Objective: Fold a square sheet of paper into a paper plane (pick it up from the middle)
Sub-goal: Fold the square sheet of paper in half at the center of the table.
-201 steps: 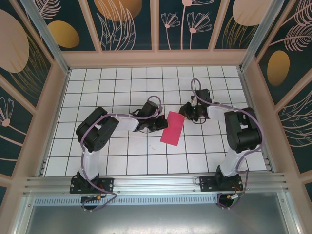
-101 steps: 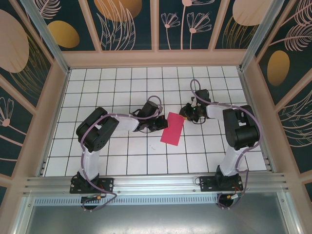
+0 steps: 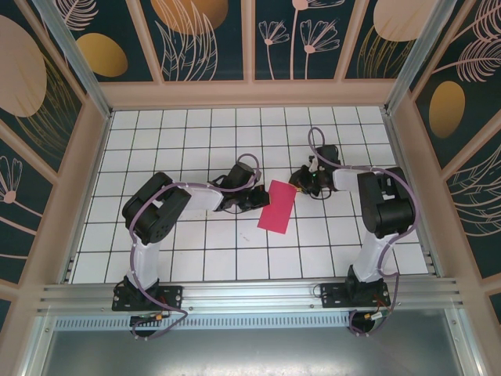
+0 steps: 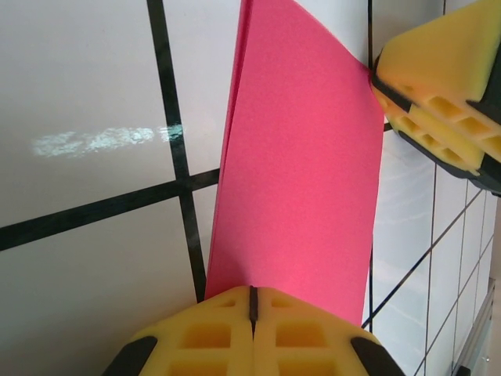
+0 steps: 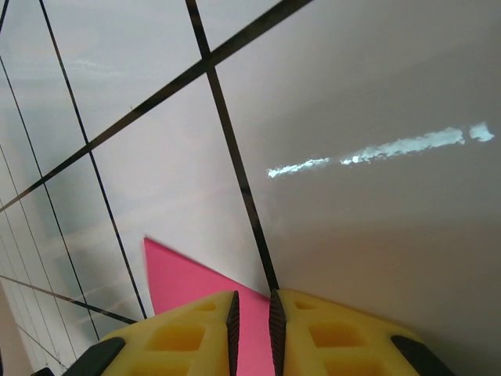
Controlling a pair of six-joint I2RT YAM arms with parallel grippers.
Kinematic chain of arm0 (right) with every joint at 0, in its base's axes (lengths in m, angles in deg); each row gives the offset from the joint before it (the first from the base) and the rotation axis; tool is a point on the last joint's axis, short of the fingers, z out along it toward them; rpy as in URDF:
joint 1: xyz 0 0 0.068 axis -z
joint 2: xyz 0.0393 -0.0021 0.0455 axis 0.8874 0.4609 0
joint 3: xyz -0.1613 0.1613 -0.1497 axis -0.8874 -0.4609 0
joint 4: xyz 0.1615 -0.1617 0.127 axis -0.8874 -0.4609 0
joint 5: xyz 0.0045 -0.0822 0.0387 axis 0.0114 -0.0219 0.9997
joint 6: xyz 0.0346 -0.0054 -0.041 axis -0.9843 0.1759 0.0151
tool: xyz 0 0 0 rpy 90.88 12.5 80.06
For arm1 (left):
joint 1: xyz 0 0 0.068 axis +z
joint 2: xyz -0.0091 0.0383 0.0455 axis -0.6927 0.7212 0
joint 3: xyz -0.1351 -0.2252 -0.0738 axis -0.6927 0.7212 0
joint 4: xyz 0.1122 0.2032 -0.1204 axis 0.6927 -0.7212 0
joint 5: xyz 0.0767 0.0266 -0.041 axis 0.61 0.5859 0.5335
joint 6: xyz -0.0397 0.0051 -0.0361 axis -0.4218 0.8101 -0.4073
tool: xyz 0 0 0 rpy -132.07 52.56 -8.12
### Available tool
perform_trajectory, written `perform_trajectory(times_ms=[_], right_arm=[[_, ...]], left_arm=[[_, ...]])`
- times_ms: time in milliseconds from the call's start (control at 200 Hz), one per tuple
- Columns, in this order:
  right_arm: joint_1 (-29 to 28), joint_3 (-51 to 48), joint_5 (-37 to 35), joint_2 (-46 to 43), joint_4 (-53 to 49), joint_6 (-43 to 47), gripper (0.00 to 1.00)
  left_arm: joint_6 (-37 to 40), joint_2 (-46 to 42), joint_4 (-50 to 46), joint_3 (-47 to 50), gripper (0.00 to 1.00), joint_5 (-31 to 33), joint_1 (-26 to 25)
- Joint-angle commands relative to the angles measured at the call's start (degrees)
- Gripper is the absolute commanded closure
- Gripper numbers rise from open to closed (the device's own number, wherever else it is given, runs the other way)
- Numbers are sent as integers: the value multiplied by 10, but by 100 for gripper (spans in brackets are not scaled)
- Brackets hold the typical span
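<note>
Paper sheet (image 3: 278, 207), one, folded; left fingers (image 4: 203, 337) together, right fingers (image 5: 188, 329) slightly apart.

Thin magenta-pink sheet of paper (image 3: 278, 207): matt, faintly fibrous, without sheen. Beneath the sheet, white tiled tabletop (image 3: 196, 251): smooth and glossy, streaked with lamp reflections, the dark grout lines dull. At the sheet's edges, yellow pads (image 4: 203, 337) of the left gripper (image 4: 252, 294) and right gripper (image 5: 250, 301): matt, soft-looking, moulded in open cells, with black rims. Either side of the sheet, arm shells (image 3: 145, 262) of glossy white plastic, the joints matt black. Nearer than the sheet, brushed silver metal rail (image 3: 250, 296). Beyond the sheet, matt printed wall panels (image 3: 203, 39) in pale wood-look frames.
</note>
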Motion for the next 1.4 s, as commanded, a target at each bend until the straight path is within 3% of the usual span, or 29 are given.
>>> perform_trajectory(times_ms=[0, 365, 625, 771, 901, 1391], right_arm=[[1, -22, -23, 20, -3, 1, 77], [-3, -5, -2, -101, -45, 20, 72], [-37, -63, -97, -177, -97, 1, 62], [-92, -66, -142, -181, -121, -14, 62], [-133, -62, -197, -172, -143, -32, 69], [-148, -99, -159, -152, -117, -44, 69]], left_arm=[[9, 26, -52, 12, 92, 8, -8], [0, -7, -46, 11, 88, 2, -9], [-5, -79, -41, 18, 61, 33, -9], [-7, -97, -48, 39, 60, 67, -3], [-18, -107, -31, 69, 59, 70, 7], [-17, -80, -21, 52, 56, 38, 10]])
